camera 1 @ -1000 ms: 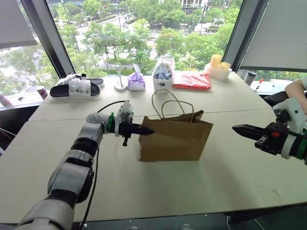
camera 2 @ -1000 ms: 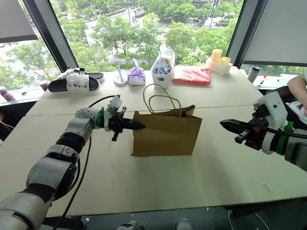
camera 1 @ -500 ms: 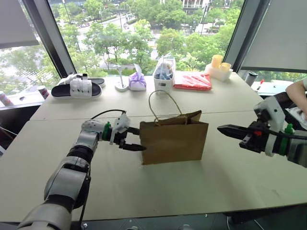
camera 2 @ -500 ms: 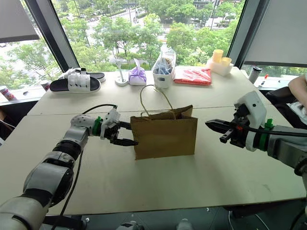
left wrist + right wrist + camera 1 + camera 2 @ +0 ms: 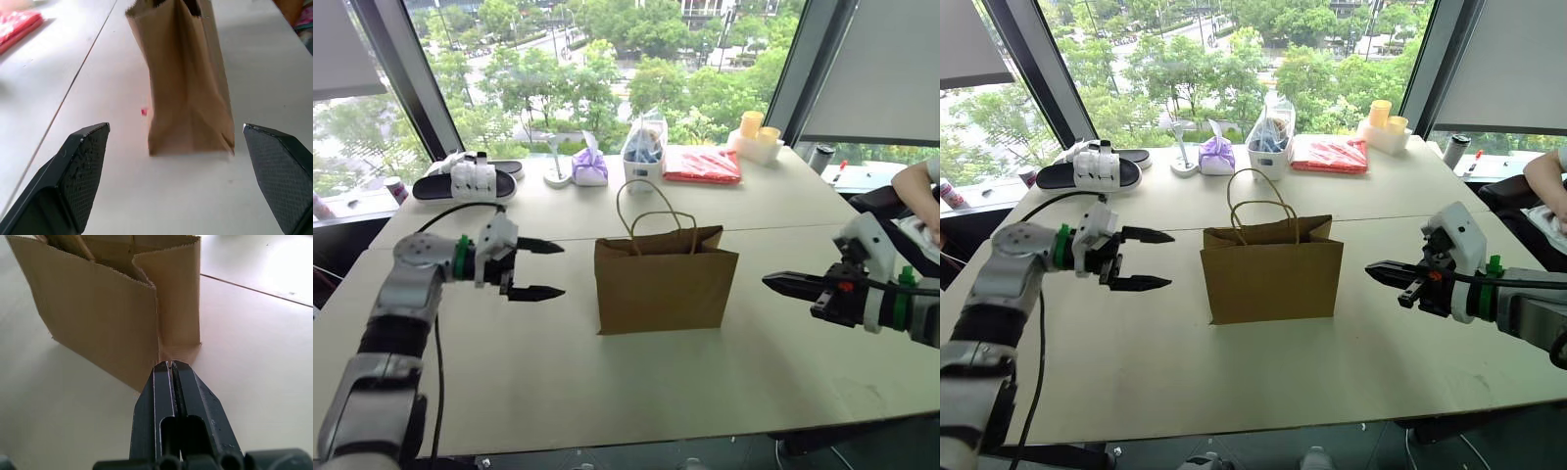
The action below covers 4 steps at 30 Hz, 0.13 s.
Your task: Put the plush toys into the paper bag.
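The paper bag (image 5: 666, 279) is plain brown kraft with thin tan loop handles, standing on a pale cream counter (image 5: 636, 382). Both the left gripper (image 5: 540, 269) and the right gripper (image 5: 783, 285) have black jaws, on white wrists with green bands. Farther back lie black sandals with white straps (image 5: 470, 181), a purple bundle (image 5: 590, 166), a red packet (image 5: 705, 164), two yellow cups (image 5: 759, 128) and a white basket with blue contents (image 5: 644, 152).

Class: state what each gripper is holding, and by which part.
Nothing. The left gripper is open, apart from the paper bag; the right gripper is shut, empty.
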### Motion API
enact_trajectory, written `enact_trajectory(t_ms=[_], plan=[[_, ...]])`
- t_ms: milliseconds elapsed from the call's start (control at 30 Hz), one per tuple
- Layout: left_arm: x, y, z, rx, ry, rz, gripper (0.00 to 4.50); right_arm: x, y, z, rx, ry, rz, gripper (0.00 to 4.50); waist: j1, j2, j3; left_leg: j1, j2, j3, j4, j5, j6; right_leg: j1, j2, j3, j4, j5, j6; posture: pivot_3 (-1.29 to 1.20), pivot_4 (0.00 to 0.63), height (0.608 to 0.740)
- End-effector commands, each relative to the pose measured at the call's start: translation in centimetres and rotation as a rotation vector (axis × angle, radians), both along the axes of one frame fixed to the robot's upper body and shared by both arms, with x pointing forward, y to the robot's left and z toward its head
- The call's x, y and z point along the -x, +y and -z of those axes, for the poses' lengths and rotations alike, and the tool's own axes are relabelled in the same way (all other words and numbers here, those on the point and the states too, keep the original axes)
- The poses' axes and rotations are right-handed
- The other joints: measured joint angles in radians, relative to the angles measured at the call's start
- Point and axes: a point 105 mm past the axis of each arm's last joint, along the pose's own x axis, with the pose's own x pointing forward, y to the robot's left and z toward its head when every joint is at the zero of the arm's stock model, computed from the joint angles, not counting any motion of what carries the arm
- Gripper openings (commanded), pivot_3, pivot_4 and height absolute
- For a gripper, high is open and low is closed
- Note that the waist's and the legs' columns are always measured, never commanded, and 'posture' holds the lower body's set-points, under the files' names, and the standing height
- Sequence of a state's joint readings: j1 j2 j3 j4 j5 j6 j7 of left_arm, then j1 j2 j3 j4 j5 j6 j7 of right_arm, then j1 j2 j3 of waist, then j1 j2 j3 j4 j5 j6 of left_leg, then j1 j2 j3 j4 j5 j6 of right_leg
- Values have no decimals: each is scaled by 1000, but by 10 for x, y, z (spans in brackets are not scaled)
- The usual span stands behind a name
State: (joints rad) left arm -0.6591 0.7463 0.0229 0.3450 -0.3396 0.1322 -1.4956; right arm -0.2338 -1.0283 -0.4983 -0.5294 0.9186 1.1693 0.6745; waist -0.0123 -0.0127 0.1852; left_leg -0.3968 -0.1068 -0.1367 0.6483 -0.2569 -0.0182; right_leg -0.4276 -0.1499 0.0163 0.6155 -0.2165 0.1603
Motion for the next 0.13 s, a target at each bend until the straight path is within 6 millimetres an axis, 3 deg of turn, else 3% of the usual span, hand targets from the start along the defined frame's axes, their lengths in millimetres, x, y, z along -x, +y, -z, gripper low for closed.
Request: enact_trajectory(t_ms=[33, 133], plan=[[19, 0, -19, 23, -19, -29, 4465, 2, 8, -12, 19, -58, -58, 0, 3, 0, 0, 0, 0, 0, 0, 0, 0, 0, 0, 0, 0, 0, 0, 0, 150, 740], [31, -1, -23, 69, 36, -63, 4465, 1, 15, -11, 23, -48, -103, 0, 5, 0, 0, 0, 0, 0, 0, 0, 0, 1, 0, 0, -1, 0, 0, 0, 150, 740]])
